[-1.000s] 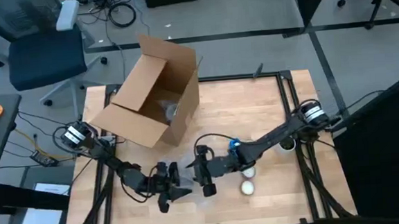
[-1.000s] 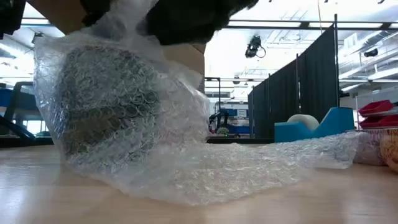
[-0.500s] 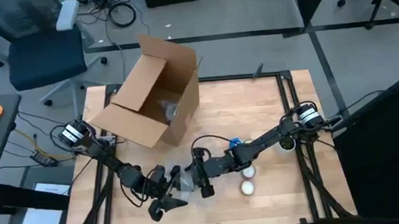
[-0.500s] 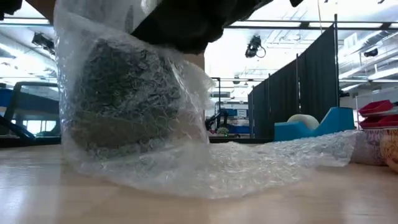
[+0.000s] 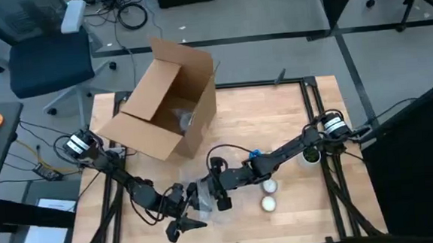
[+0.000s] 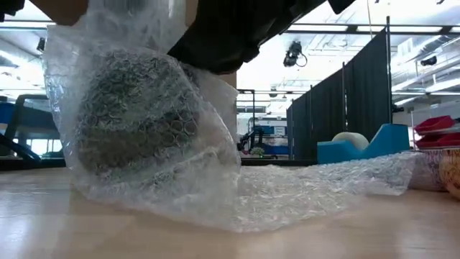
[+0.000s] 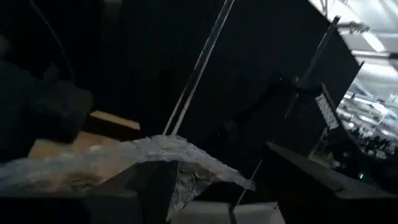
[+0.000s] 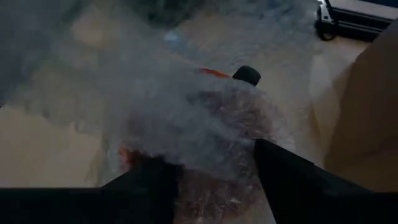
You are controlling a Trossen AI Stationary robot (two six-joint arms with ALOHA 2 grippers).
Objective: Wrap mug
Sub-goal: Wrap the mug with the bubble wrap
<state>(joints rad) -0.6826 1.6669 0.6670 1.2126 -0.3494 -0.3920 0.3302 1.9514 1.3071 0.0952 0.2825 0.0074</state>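
A dark mug (image 6: 133,119) sits bundled in clear bubble wrap (image 6: 215,180) near the table's front, its lower side on the wood. The rest of the sheet (image 6: 338,183) trails flat over the table. My right gripper (image 5: 215,193) reaches in from the right and is shut on the wrapped mug (image 8: 211,137). My left gripper (image 5: 183,223) is just nearer the front edge and is open, with a flap of the wrap (image 7: 168,155) over one finger. My left gripper's two fingers are spread apart, not pinching the bubble wrap (image 7: 180,177). That flap is lifted off the table and stretches from the fingers back to the bundle. My right gripper has the wrapped mug's body (image 8: 217,168) between its two spread fingers (image 8: 292,180), through the wrap, slanting down from the table's right. The bundle rests on the table.
An open cardboard box (image 5: 162,102) stands upright at the back left. Two white round things (image 5: 269,203) and a small blue thing (image 5: 255,156) lie under the right arm, and a white cup (image 5: 309,158) stands farther right. Bare wood shows far right.
My left gripper has drawn toward the table's near edge. My right gripper has shifted slightly toward the left with the bundle, which rocked on the table while the trailing sheet stayed put.
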